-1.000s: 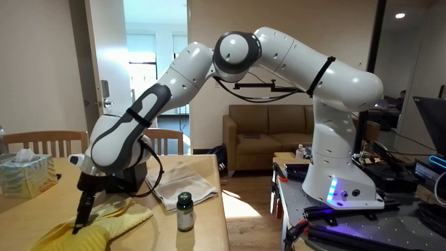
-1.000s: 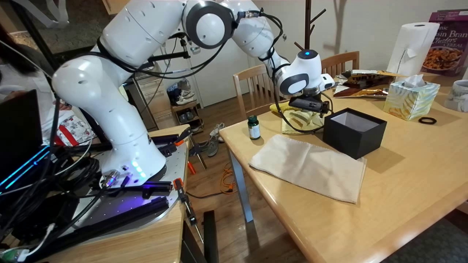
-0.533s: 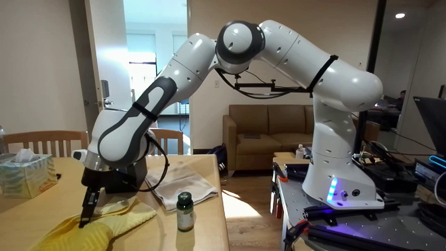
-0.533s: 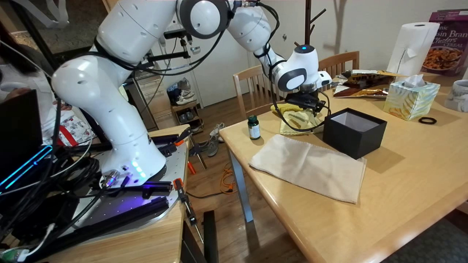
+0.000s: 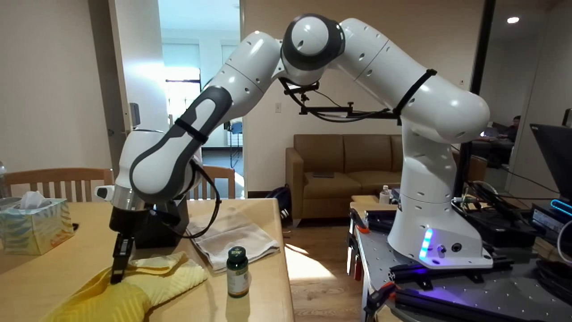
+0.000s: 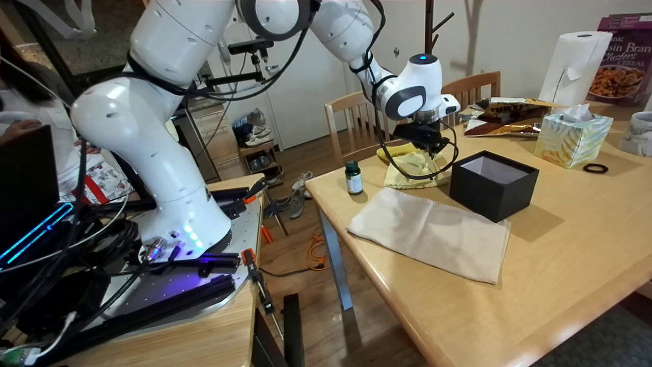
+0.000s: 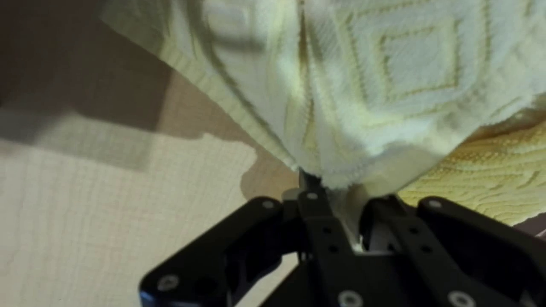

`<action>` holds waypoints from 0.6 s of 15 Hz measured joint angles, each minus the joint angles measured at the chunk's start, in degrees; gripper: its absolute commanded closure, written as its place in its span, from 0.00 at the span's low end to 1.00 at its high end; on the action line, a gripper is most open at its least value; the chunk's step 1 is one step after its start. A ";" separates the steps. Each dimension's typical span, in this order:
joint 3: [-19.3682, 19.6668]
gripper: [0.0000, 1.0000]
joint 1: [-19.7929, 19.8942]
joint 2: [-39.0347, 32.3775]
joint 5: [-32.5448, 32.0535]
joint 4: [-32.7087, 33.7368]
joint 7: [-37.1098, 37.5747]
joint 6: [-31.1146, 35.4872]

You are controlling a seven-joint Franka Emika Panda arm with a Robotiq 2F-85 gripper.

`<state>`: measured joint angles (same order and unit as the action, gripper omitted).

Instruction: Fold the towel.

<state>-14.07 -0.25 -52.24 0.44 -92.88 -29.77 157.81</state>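
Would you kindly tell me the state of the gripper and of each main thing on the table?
Yellow towel: rumpled, not neatly folded.
Gripper: closed on a gathered edge of that towel.
Beige cloth: lying flat, lightly creased.
Black box: upright, open at the top.
Green bottle: standing upright, capped.
Tissue box: open, a tissue sticking out.
Paper towel roll: standing on end.

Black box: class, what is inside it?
In an exterior view, the black box shows pale inner walls; its near sides hide the bottom, and anything lying there.
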 measured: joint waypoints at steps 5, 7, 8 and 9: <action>-3.98 0.95 3.52 2.78 0.14 -2.14 -0.05 -4.68; -6.13 0.95 5.44 4.00 0.81 -2.75 -0.14 -7.98; -7.13 0.95 6.33 4.69 1.53 -2.98 -0.43 -9.87; -8.18 0.95 7.29 5.36 2.54 -3.19 -1.05 -11.93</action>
<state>-22.25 7.03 -46.88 2.98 -96.06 -30.81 145.88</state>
